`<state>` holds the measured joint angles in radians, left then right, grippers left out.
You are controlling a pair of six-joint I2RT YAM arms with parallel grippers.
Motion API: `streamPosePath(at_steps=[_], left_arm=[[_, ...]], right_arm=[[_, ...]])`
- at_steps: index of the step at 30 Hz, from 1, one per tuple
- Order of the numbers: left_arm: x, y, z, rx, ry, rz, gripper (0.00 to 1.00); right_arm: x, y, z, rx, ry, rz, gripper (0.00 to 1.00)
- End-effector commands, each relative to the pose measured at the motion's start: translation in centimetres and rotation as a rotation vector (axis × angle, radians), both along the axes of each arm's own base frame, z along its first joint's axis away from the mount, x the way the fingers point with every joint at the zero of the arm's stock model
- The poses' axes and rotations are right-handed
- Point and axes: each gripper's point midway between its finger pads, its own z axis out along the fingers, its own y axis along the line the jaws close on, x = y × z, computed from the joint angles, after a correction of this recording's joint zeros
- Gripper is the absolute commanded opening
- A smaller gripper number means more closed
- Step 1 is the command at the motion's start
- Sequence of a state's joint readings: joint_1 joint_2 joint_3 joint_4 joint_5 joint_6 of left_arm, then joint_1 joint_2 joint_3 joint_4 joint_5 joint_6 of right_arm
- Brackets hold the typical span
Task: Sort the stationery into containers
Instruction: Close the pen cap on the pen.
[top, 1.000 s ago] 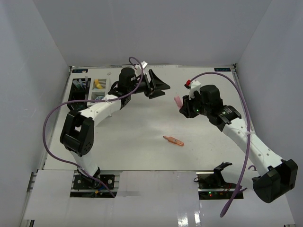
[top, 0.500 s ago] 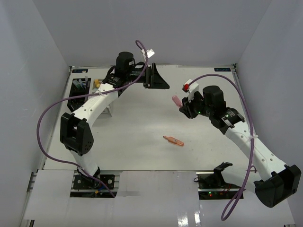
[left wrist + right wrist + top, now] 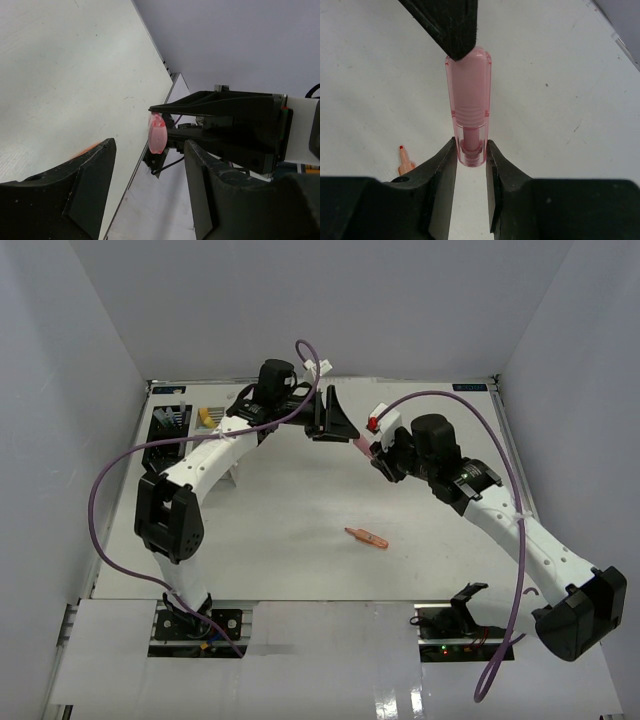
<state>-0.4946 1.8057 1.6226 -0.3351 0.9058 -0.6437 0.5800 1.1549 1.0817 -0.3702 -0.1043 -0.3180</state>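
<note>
White surface (image 3: 300, 550) below, the right gripper (image 3: 470, 150) pinches a pink marker (image 3: 468, 95) aloft, the left gripper (image 3: 149, 152) half-open at its tip: a handover, likely needing the left to clamp first.

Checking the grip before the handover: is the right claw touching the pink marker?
Touching. The right wrist view shows the pink marker pinched between both fingers of the right claw, no gap either side.
</note>
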Motion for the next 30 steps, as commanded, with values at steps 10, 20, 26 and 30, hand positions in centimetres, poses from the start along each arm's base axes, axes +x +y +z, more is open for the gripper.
streamPosePath(at_steps=[10, 20, 26, 30], left_arm=[[0.3, -1.5, 1.1, 0.019, -0.067, 0.027, 0.57], [-0.2, -2.1, 0.3, 0.038, -0.079, 0.007, 0.3], [-0.4, -2.5, 0.2, 0.043, -0.117, -0.012, 0.02], [-1.1, -3.2, -0.5, 0.057, -0.132, -0.038, 0.0]], right_arm=[[1.5, 0.8, 2.3, -0.021, -0.105, -0.016, 0.08], [1.6, 0.9, 2.2, -0.024, -0.1, -0.016, 0.08], [1.5, 1.3, 2.0, -0.027, -0.094, -0.009, 0.08], [1.6, 1.6, 2.9, -0.011, -0.106, -0.007, 0.08]])
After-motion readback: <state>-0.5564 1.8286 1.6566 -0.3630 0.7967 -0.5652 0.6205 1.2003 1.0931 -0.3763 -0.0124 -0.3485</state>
